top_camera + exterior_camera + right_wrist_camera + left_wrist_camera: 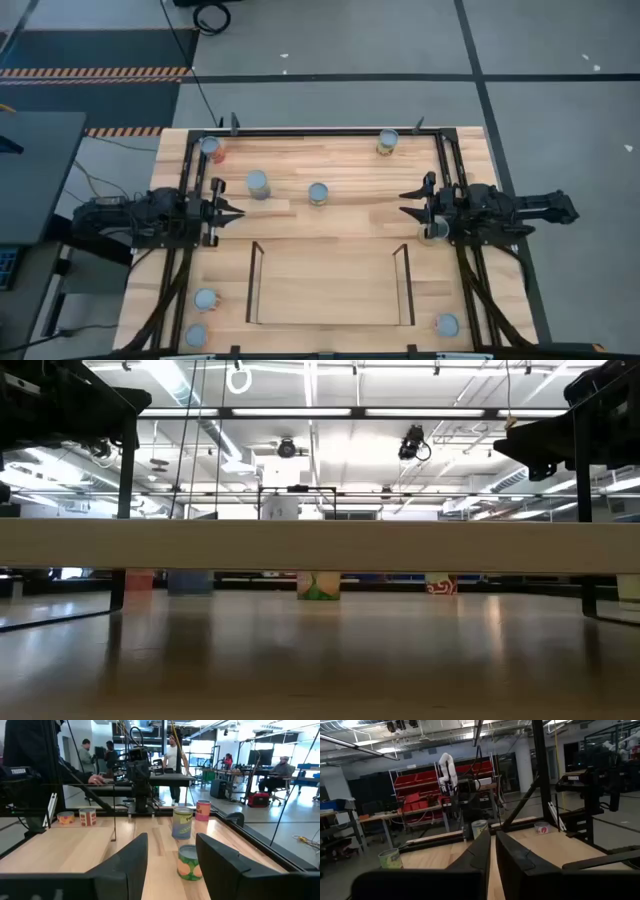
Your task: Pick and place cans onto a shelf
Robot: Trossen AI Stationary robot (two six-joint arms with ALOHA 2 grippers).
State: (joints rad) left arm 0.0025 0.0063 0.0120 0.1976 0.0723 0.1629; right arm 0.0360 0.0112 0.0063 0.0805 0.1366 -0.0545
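Several cans stand upright on the wooden tabletop. Along the far half are a red-sided one [209,146], two grey-topped ones [258,183] [318,193] and a yellow-sided one [388,142]. Near the front edge stand two at the left [205,299] [196,335] and one at the right [446,325]. The shelf [330,300] sits front centre, with nothing on its board. My left gripper [236,211] hovers shut at the left. My right gripper [408,205] hovers open at the right, nothing between its fingers. One more can [433,232] is half hidden under its hand.
Dark frame rails run along the table's left and right sides [455,180]. The shelf's thin dark uprights [254,283] [404,283] rise at its short ends. In the right wrist view a green-and-orange can [190,863] stands ahead of the open fingers. People work in the room beyond.
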